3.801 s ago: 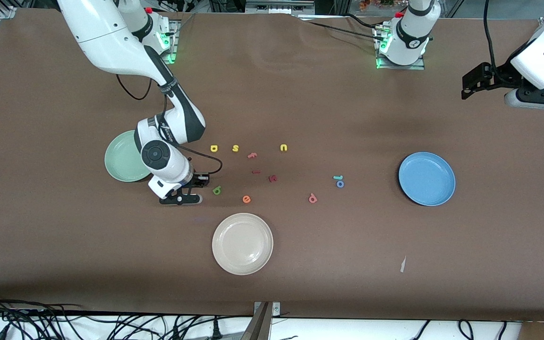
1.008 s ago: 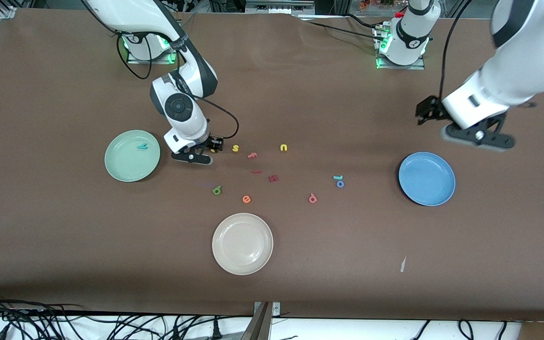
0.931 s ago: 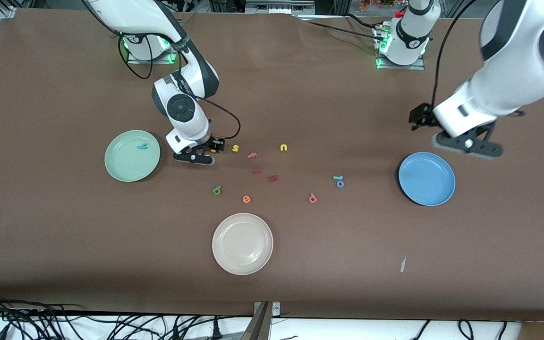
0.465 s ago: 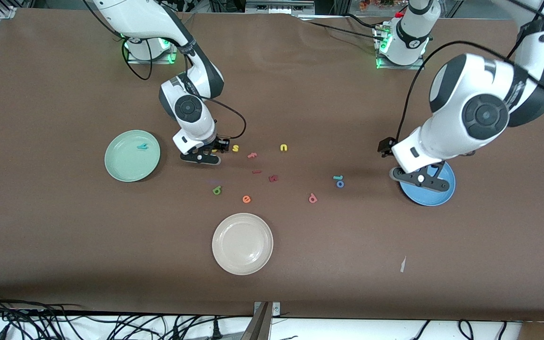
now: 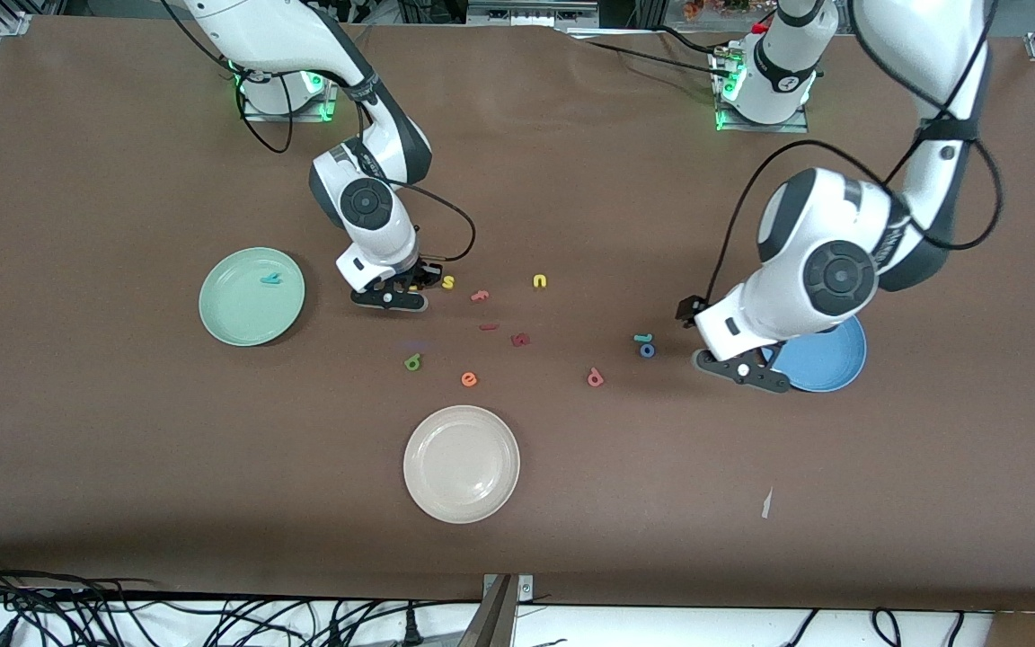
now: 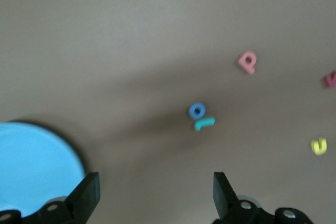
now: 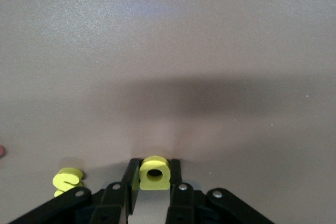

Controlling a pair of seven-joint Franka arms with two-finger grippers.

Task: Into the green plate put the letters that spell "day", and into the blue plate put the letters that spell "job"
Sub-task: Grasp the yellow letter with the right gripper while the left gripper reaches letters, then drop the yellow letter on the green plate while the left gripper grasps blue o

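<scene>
Right wrist view, jaws clamp yellow "a" point(image 7: 154, 173)

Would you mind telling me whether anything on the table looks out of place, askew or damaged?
Nothing looks damaged or spilled. The only stray item is a small pale scrap lying on the brown table, nearer the front camera than the blue plate, toward the left arm's end. It belongs to neither the letters nor the plates.

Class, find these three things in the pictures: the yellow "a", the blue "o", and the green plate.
Yellow "a" point(image 7: 155, 173): right wrist view, on its face above the hole, between the shut right gripper's fingers.
Blue "o" point(image 6: 197, 110): left wrist view, on the ring's edge.
Green plate point(image 5: 228, 316): front view, on the brown table at the left.
</scene>
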